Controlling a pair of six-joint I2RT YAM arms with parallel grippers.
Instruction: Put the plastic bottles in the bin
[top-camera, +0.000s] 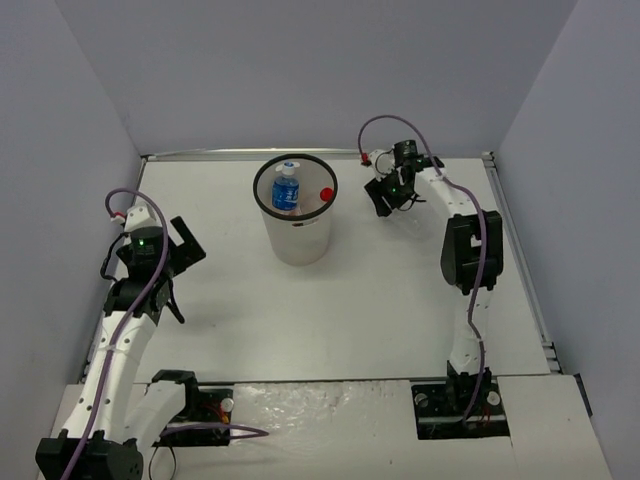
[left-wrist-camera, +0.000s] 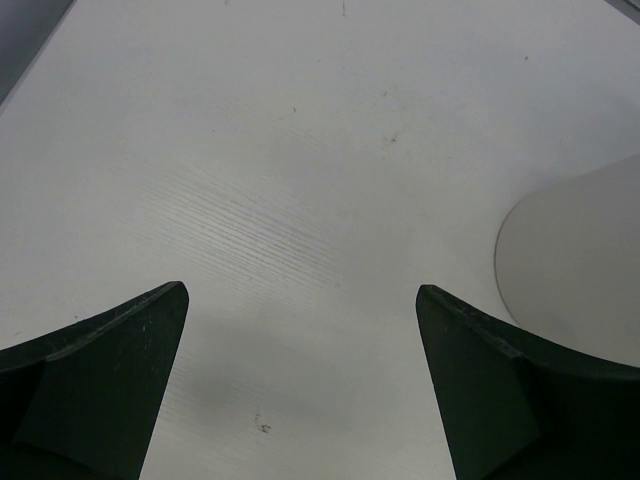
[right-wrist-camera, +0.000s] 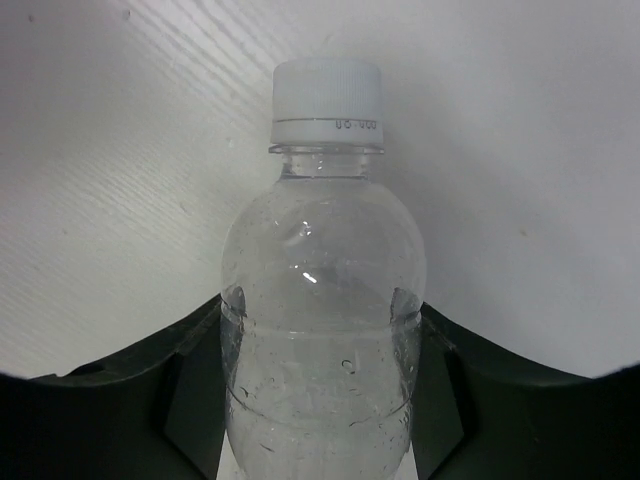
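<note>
While a blue-labelled bottle (top-camera: 286, 190) sat inside the bin (top-camera: 297, 243), the right gripper (top-camera: 388, 197) was clamped around a clear bottle (right-wrist-camera: 325, 240) to its right, apparently for carrying over the rim, and the left gripper (left-wrist-camera: 300, 290) hung open, empty.

we see the right gripper (right-wrist-camera: 320, 345) clamped on a plain clear bottle (right-wrist-camera: 322, 260), its dark fingers (right-wrist-camera: 140, 410) pressing both sides of the body. the white cap (right-wrist-camera: 327, 100) (ribbed, with faint print on its ring) points away from us over the white table (right-wrist-camera: 110, 170).
</note>
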